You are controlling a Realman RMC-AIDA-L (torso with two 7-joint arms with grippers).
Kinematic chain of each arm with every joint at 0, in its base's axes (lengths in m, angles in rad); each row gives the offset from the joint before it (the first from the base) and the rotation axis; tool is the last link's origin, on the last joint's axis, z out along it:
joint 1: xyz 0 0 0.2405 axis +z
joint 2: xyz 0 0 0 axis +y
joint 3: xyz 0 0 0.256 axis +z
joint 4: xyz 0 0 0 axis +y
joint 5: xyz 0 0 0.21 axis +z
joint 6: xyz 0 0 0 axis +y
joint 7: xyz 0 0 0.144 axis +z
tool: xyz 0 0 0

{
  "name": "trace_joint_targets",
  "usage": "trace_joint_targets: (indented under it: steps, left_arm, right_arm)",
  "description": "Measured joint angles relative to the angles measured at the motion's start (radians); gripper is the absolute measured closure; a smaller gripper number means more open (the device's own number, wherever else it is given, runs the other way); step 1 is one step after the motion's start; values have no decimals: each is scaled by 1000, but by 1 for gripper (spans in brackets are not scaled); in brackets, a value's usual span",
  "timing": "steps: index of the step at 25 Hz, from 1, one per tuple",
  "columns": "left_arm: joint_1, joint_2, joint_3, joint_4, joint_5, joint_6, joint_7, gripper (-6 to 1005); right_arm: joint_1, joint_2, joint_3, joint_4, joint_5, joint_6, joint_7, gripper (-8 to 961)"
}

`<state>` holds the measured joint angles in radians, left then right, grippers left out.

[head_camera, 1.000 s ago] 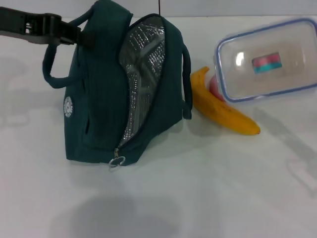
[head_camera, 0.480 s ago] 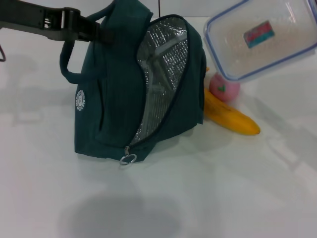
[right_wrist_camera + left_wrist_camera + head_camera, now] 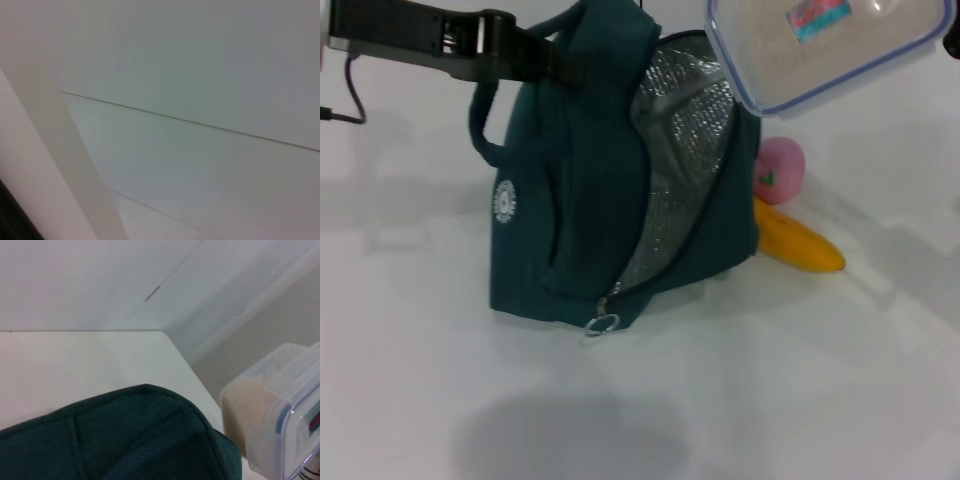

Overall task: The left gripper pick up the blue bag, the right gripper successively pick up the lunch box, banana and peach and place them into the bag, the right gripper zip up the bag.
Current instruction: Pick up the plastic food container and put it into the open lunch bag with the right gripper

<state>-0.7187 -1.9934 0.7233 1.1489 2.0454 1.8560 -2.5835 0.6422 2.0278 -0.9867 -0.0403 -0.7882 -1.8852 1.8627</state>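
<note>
I see the bag (image 3: 580,200) upright mid-worktop (image 3: 820,400), mouth gaping toward the right edge, showing only silver lining; my left hand (image 3: 535,60) grips the fabric at its top. The lunch box (image 3: 820,40) hangs tilted above that opening, held by my right hand. The peach (image 3: 780,168) and banana (image 3: 798,242), pointing toward the right edge, lie just beside the bag.

A bare white table (image 3: 740,400) under everything; plain pale wall panels (image 3: 200,65) behind
</note>
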Motion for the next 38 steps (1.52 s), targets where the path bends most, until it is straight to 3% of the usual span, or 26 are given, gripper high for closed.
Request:
trace_joint_targets:
  steps: [7,14,29,38]
  left_arm:
    - [-16,-15,5,-19,-21,0,0,967]
    - [-16,-15,21,-64,-49,-2,5,967]
    - [-17,-22,22,-82,-53,-7,16,966]
    - [-39,-28,22,-129,-53,-17,43,966]
  right_arm:
    - [49,0,-9,14,-5,12,-1,857]
    - [57,0,-48,16,-11,53,-13,857]
    - [34,0,-228,-1,-14,210,-65,858]
    - [88,0,-326,-41,-20,341,-72,858]
